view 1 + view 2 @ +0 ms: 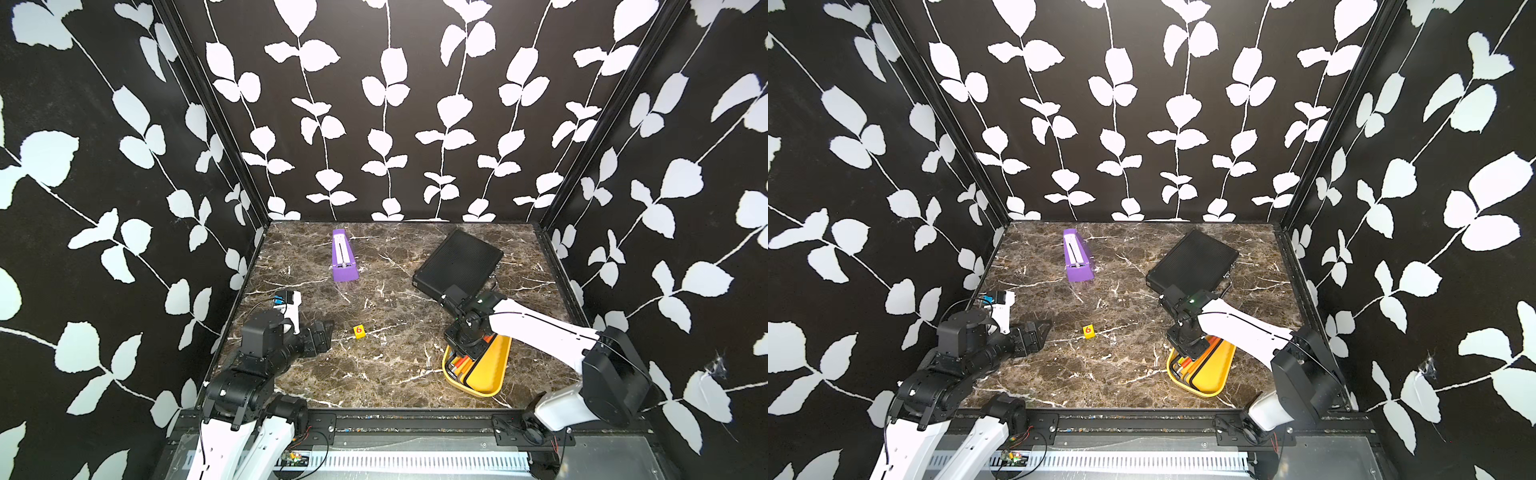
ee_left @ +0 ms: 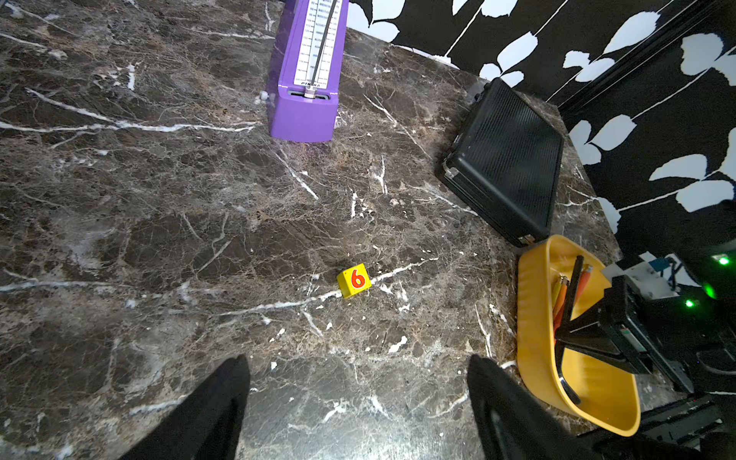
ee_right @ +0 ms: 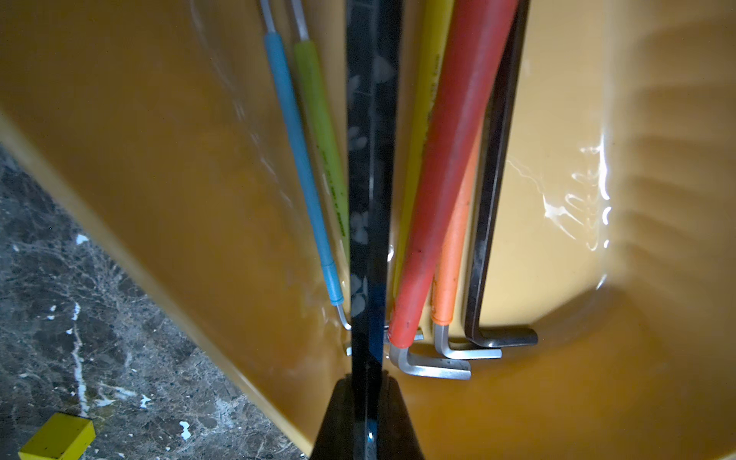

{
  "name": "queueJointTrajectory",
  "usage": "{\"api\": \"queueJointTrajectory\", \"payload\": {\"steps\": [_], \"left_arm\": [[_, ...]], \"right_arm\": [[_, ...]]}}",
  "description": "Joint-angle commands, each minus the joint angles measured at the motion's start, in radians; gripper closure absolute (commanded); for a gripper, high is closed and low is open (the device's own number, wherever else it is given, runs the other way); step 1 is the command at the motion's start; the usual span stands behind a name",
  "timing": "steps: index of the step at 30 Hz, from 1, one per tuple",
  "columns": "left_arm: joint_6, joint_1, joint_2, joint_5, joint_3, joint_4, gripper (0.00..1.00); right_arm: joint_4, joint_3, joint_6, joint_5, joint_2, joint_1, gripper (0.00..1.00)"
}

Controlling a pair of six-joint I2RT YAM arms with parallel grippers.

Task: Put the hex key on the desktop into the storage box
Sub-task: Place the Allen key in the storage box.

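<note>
While the left gripper (image 2: 356,364) is hovering, jaws spread, near the desktop's (image 1: 374,374) left edge, the right gripper (image 3: 368,398) is pinching the black hex key (image 3: 368,159) above coloured keys (image 3: 446,179) inside the yellow storage box (image 1: 490,374) near the front right corner.

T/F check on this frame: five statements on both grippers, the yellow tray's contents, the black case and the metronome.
1. The right gripper is shut on a black hex key over the storage box. True.
2. The left gripper grips the yellow cube. False: its jaws are open and empty, and the cube lies apart on the desktop.
3. Colour-sleeved hex keys lie in the storage box. True.
4. The black case has its lid up. False: it lies closed.
5. The purple metronome stands in the storage box. False: it is on the desktop, far from the box.
</note>
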Motion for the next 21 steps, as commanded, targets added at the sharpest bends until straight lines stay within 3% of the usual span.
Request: {"api": "queueJointTrajectory", "payload": {"steps": [1,9,13,21], "left_arm": [[0.005,-0.004,0.004,0.004,-0.007,0.019,0.14],[0.003,-0.004,0.001,0.004,-0.005,0.017,0.14],[0.003,-0.004,-0.001,0.001,-0.006,0.017,0.13],[0.001,-0.004,-0.001,-0.010,-0.005,0.014,0.13]], "right_arm": [[-0.053,-0.006,0.072,-0.012,0.017,-0.010,1.00],[-0.067,0.010,0.003,-0.002,0.032,-0.028,1.00],[-0.119,0.089,-0.051,0.056,0.033,-0.029,0.71],[-0.248,0.303,-0.210,0.200,0.038,-0.029,0.48]]}}
